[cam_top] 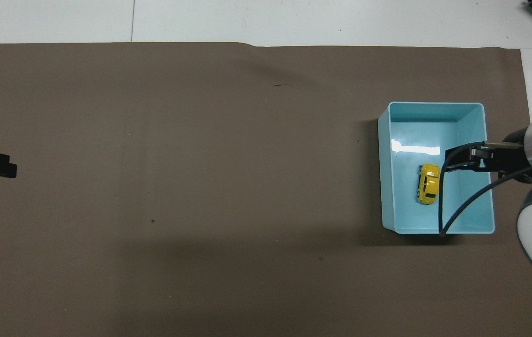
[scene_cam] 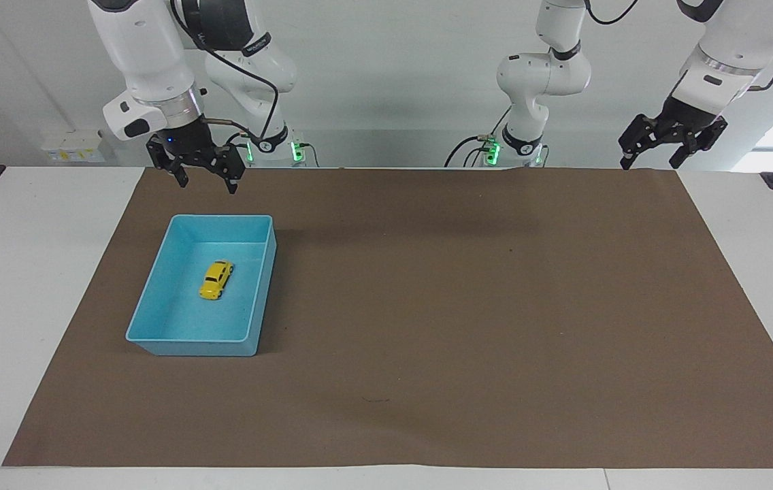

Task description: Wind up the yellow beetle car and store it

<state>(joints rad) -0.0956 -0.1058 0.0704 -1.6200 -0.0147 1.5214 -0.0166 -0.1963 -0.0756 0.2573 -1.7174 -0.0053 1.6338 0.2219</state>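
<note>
The yellow beetle car point(scene_cam: 216, 280) is lying alone inside the light blue bin point(scene_cam: 155, 325); the right gripper point(scene_cam: 204, 180) is hanging empty above it, fingers apart, while the left gripper point(scene_cam: 659, 154) is waiting, spread wide

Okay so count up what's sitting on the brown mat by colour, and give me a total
Yellow: 1, the yellow beetle car, lying in the bin.
Light blue: 1, the light blue bin, toward the right arm's end of the table.
Total: 2.
Neither tool holds anything: the right tool hangs open, and the left tool, open too, waits at its own end.
</note>
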